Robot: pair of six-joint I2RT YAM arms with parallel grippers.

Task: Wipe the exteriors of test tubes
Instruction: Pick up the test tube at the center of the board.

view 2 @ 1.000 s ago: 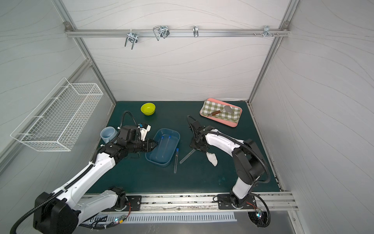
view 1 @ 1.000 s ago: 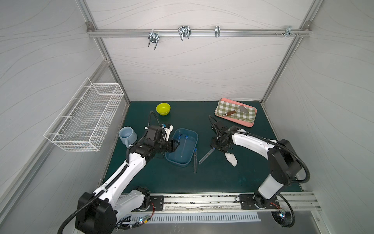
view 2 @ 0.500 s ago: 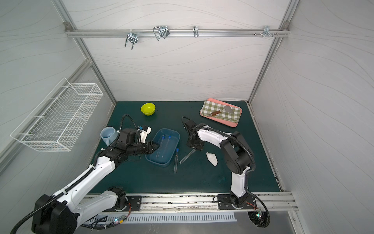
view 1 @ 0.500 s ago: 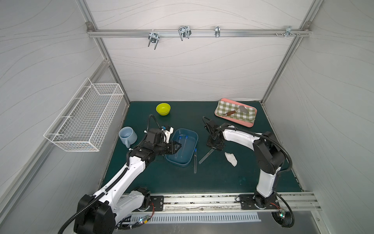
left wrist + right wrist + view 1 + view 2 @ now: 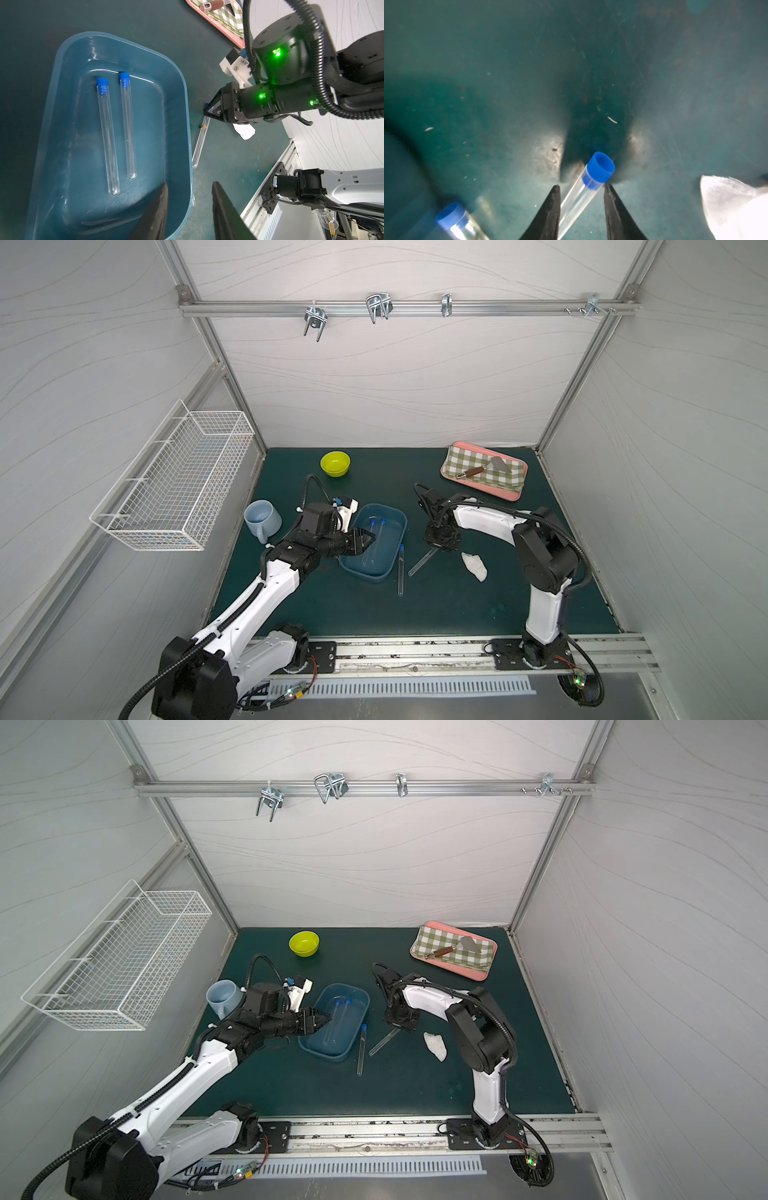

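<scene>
1. Green mat (image 5: pixel 457 605): one test tube (image 5: pixel 577 199) lies slantwise between the spread jaws of the right gripper (image 5: pixel 582 188), just below its cap (image 5: pixel 599 169); no clamp visible.
2. Left gripper (image 5: pixel 189 185), jaws spread and empty, hovers over the tub (image 5: pixel 62 83), farther off.

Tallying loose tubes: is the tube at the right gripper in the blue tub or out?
Out. The tube lies on the green mat, apart from the tub, capped end inside the right gripper.
</scene>
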